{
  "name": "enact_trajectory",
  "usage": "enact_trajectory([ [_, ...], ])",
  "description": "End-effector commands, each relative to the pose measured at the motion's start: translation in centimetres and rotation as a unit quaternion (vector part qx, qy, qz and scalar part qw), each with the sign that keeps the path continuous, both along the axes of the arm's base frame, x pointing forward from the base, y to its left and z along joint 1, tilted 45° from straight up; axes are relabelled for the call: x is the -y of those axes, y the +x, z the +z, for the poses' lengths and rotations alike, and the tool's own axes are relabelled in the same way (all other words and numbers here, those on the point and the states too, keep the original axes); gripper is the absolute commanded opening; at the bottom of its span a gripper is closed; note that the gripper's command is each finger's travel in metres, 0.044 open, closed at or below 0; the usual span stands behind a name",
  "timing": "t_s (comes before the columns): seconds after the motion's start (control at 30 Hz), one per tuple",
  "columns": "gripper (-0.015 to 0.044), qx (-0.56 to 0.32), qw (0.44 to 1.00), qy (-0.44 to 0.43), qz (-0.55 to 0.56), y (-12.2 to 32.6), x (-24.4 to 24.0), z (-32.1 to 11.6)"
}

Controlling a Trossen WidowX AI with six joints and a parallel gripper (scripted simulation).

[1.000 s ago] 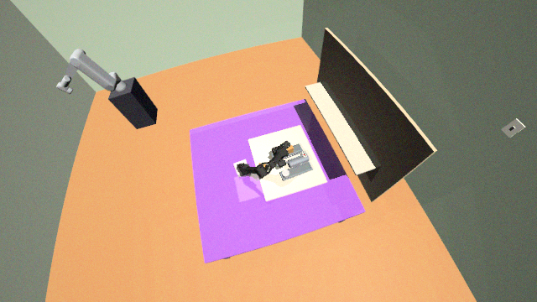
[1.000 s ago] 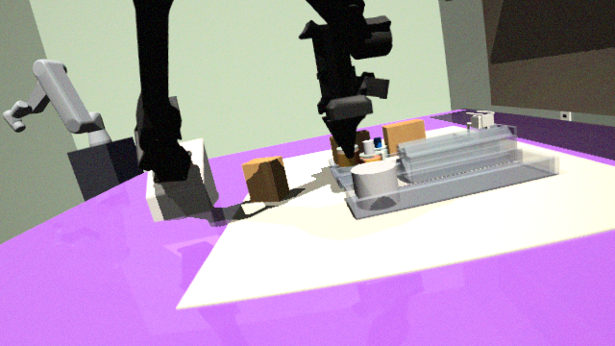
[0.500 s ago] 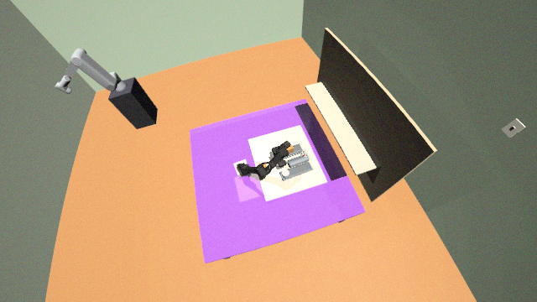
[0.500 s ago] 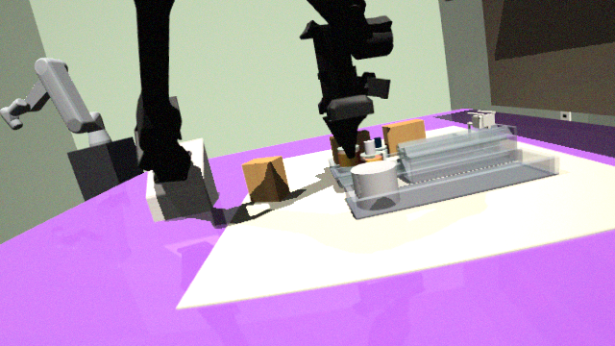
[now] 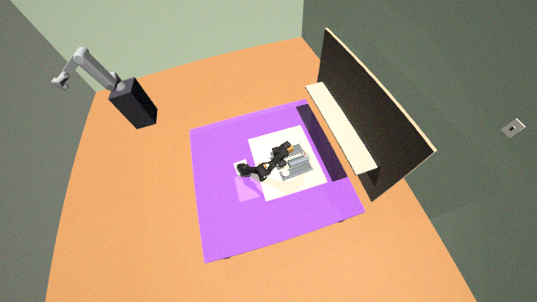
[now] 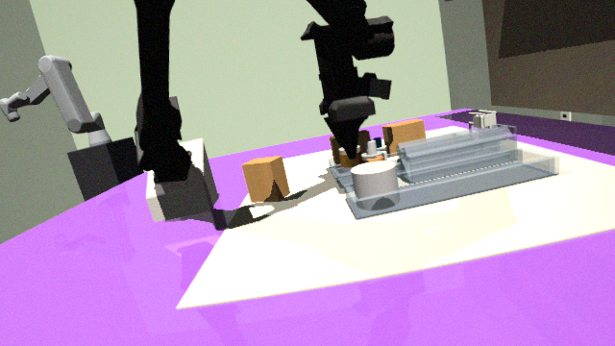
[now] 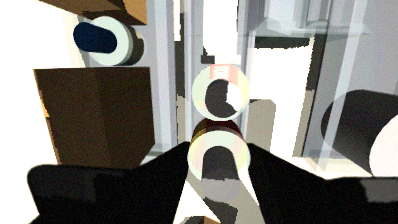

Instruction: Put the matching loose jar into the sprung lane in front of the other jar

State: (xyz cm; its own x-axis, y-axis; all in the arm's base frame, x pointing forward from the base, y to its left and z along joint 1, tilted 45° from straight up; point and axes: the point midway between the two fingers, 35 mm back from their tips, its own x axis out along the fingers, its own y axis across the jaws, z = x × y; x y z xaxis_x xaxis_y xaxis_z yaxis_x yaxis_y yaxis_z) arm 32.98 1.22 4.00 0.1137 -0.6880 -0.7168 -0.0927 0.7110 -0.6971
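Observation:
My gripper (image 6: 352,155) (image 7: 217,148) points down, shut on an amber jar (image 7: 219,139) with a pale round lid. It holds the jar upright at the front end of the clear sprung lane, in line with the lane. A second jar (image 7: 220,92) (image 6: 374,157) with a pale lid and knob stands in the lane directly behind the held one; the two appear to touch or nearly touch. The clear rack (image 6: 452,186) (image 5: 299,171) carries the lanes. The held jar's base, the low front stop and the pusher plate cannot be made out.
A blue-knobbed jar (image 7: 122,42) (image 6: 378,142) stands in the neighbouring lane, left in the wrist view. A dark brown block (image 7: 95,115) is close to the left finger. A large white cylinder (image 6: 375,180) (image 7: 390,145) is on the right. A wooden block (image 6: 265,179) stands in front of the rack.

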Motion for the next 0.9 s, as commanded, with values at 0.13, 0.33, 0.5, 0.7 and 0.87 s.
enact_trajectory([
  [0.13, 0.0, 0.01, 1.0, -0.003, 0.001, 0.46, 0.3, -0.1],
  [0.33, 0.0, 0.01, 1.0, -0.003, 0.001, 0.48, 0.44, -0.24],
  [0.5, 0.0, 0.01, 1.0, -0.003, 0.001, 0.48, 0.55, -0.36],
  [0.7, 0.0, 0.01, 1.0, -0.003, 0.001, 0.47, 0.69, -0.49],
  [0.87, 0.0, 0.01, 1.0, -0.003, 0.001, 0.45, 0.8, -0.6],
])
